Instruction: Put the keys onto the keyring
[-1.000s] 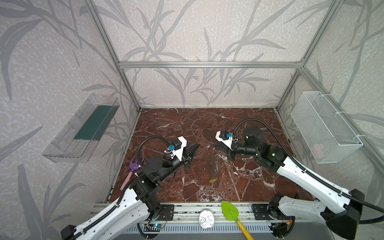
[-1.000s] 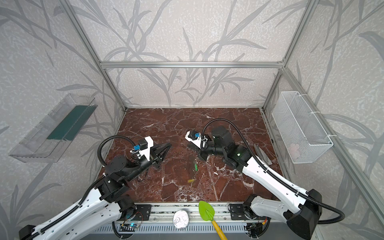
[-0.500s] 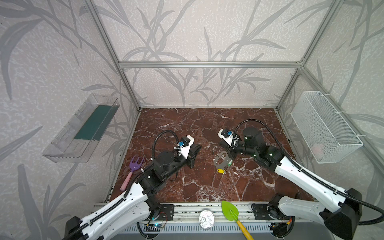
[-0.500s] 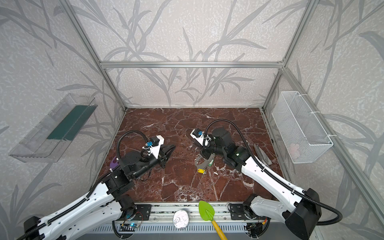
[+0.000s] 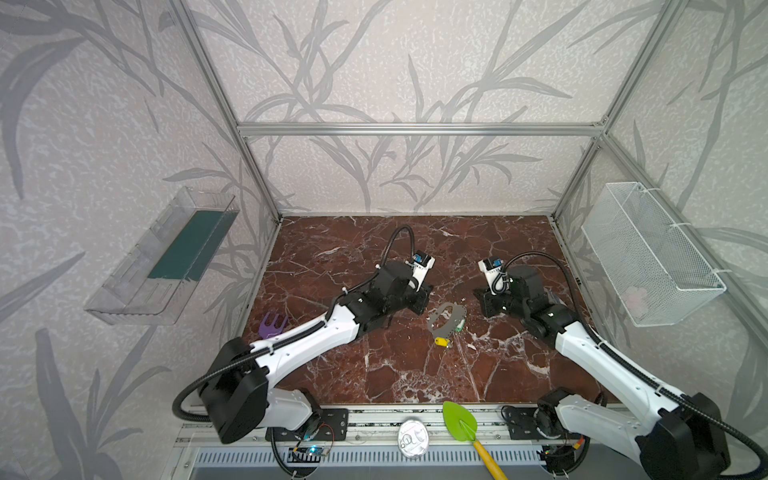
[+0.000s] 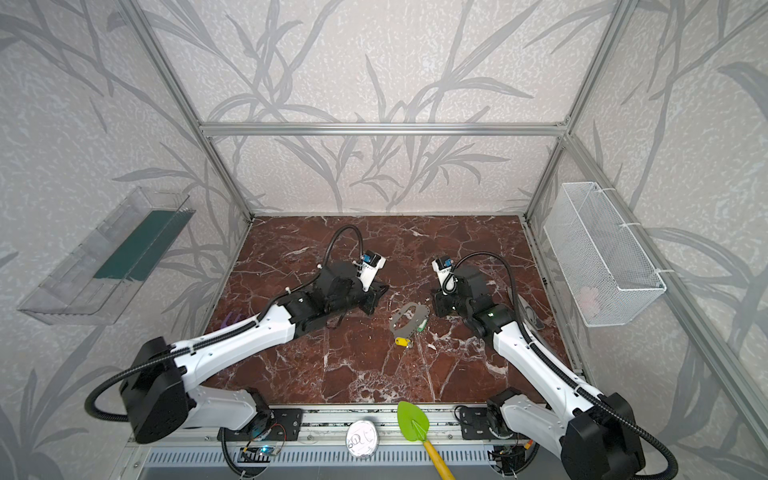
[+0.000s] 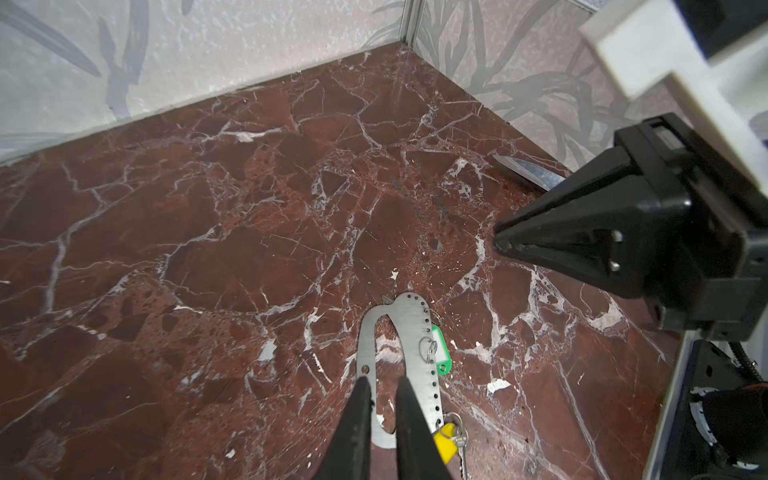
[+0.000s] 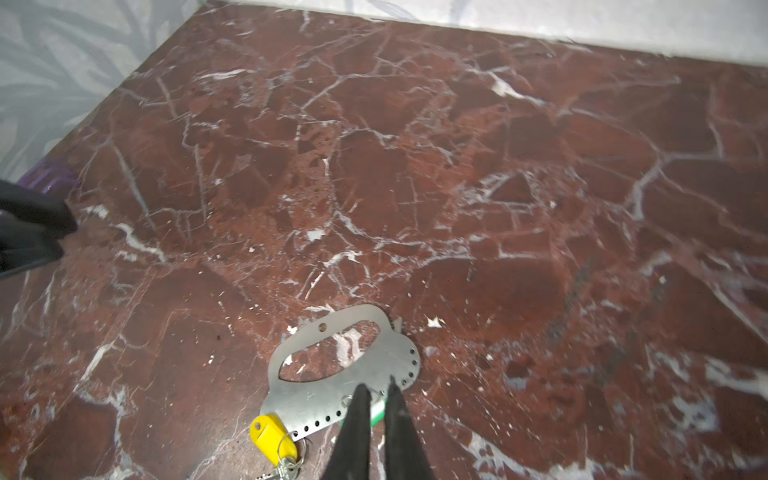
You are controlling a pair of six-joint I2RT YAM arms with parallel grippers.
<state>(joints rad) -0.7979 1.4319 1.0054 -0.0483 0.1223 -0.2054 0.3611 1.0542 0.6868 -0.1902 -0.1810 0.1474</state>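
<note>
The left gripper (image 7: 380, 380) hovers empty, jaws slightly apart. Between both arms the keyring (image 7: 415, 316) lies flat on the table (image 7: 208, 249). The green key (image 7: 439, 353) and yellow key (image 7: 445, 444) seem hooked on (task nearly finished). The right gripper (image 8: 376, 386), also slightly parted and empty, probably should just retreat.

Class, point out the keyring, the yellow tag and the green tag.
keyring (image 8: 316, 401): right wrist view, flat metal beside the hole row.
yellow tag (image 8: 272, 432): right wrist view, middle of its face.
green tag (image 7: 441, 353): left wrist view, its exposed plastic body.
</note>
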